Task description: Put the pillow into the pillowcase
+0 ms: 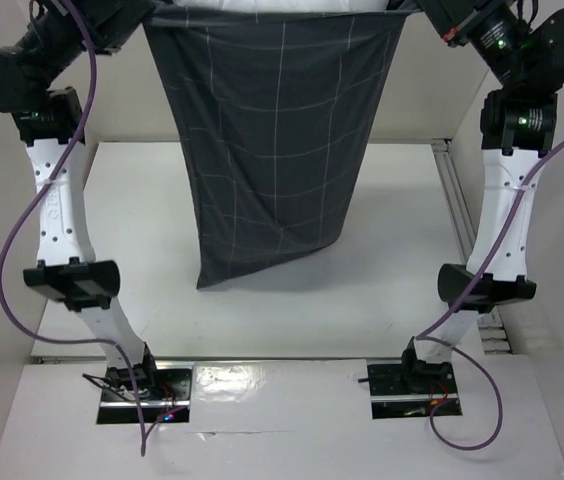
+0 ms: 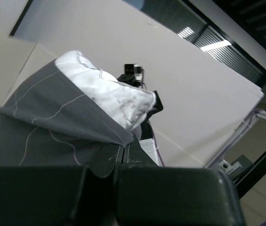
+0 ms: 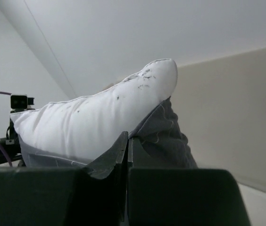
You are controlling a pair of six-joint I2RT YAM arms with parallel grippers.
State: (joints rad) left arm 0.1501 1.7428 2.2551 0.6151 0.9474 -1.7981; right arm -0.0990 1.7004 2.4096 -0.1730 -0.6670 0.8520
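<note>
While my left hand (image 2: 119, 157) and right hand (image 3: 126, 147) each clench a mouth corner of the pillowcase (image 1: 272, 150) hanging above the surface (image 1: 392, 290), the pillow (image 3: 100, 122) protruding on top, I judge seating in progress, which next calls for shaking it down.

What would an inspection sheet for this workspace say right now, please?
Surface: white table, bare under the hanging cloth.
Job's things: pillowcase held up by its top corners, hanging limp with its low corner near the table; pillow pokes out of its open top.
Clutter: nothing seen.
Grippers: left claw and right claw are both shut on the pillowcase edge.
Cables: purple cable loops loose beside the left arm; another loops by the right base.
Surroundings: plain pale walls; metal rail along the table's right side.
</note>
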